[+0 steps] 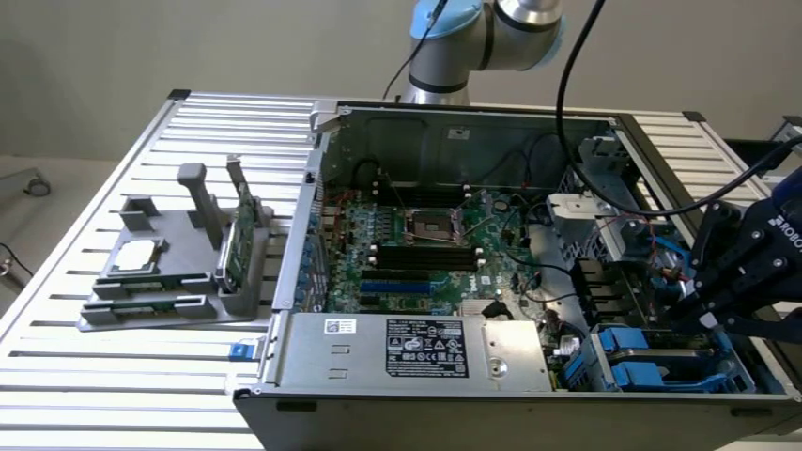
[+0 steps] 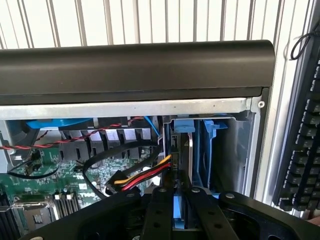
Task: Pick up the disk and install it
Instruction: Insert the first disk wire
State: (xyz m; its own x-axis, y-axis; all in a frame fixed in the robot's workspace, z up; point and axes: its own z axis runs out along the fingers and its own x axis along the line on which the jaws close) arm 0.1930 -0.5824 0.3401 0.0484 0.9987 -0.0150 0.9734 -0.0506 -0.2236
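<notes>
In the wrist view the disk [image 2: 184, 126] stands on edge in the drive bay at the case's front corner. Its blue carrier frame and a thin silver side are showing. My gripper [image 2: 179, 202] is shut on the disk, with one black finger [image 2: 159, 212] on each side of its blue edge. In the exterior view my gripper [image 1: 698, 315] hangs over the blue drive bay [image 1: 641, 362] at the case's front, on the exterior view's right. There the arm covers the disk.
The open computer case [image 1: 314, 188] holds a green motherboard [image 1: 420, 244] and a silver power supply [image 1: 414, 346]. Red, yellow and black cables [image 2: 142, 176] run close to the bay. A grey fixture [image 1: 163, 282] stands on the exterior view's left and a keyboard [image 2: 305, 150] lies outside the case.
</notes>
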